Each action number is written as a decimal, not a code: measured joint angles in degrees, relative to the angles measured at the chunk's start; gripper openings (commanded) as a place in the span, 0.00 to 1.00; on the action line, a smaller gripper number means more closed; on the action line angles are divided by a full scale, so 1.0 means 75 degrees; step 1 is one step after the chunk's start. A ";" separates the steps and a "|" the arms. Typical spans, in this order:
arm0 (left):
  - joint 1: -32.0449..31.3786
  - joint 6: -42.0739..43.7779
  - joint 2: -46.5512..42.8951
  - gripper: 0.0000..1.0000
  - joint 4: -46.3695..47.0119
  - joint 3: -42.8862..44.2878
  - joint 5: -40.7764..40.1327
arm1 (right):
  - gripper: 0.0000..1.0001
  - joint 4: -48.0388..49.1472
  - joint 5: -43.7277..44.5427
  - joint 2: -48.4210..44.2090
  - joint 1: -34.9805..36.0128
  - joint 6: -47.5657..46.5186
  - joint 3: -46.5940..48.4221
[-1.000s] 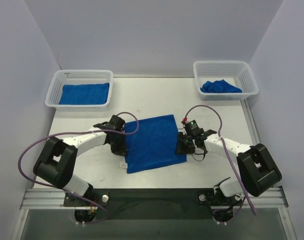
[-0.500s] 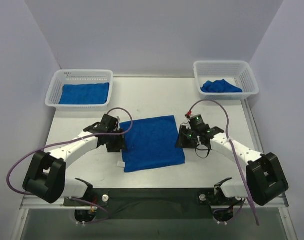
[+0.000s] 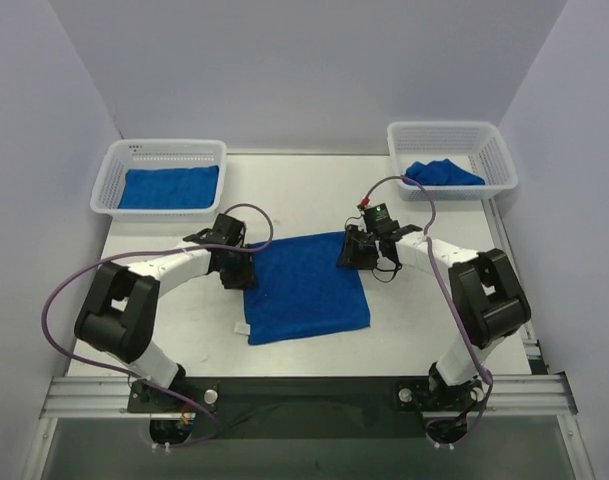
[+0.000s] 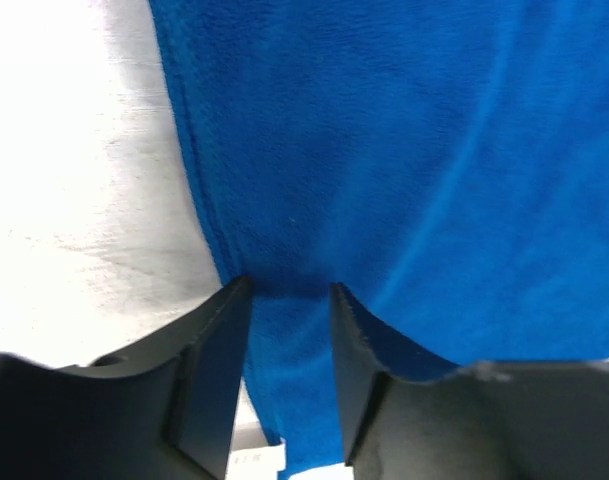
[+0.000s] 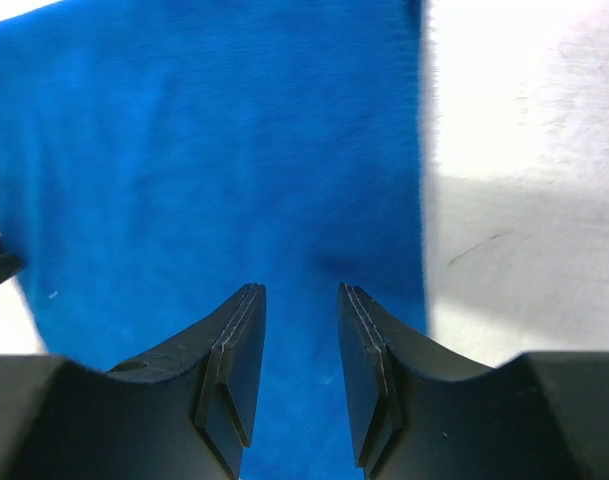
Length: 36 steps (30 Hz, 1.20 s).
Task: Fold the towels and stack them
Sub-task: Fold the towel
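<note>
Blue towel [image 3: 306,290] spread flat for folding; left claw [image 4: 289,290] at 9 o'clock edge, right claw [image 5: 302,290] at 2 o'clock corner, both parted, empty.

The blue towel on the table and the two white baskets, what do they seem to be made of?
The towel looks like soft terry or microfibre: matte fuzzy nap, a rolled hem. The left basket and right basket look like moulded white plastic, judging by their stiff grid walls and smooth rims.
</note>
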 measured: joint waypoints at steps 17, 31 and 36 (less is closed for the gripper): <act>0.0443 0.0277 0.0035 0.51 0.0326 -0.0233 0.0134 | 0.36 0.1078 -0.0248 -0.0050 -0.0705 0.0154 -0.1026; 0.0525 0.0778 -0.0533 0.69 -0.0262 0.0466 -0.0134 | 0.36 -0.0114 -0.0277 -0.0224 -0.0679 -0.0953 0.0423; 0.0527 0.0970 -0.0122 0.56 -0.0137 0.1058 -0.0023 | 0.32 -0.0111 -0.0373 0.0417 -0.0560 -0.1145 0.1565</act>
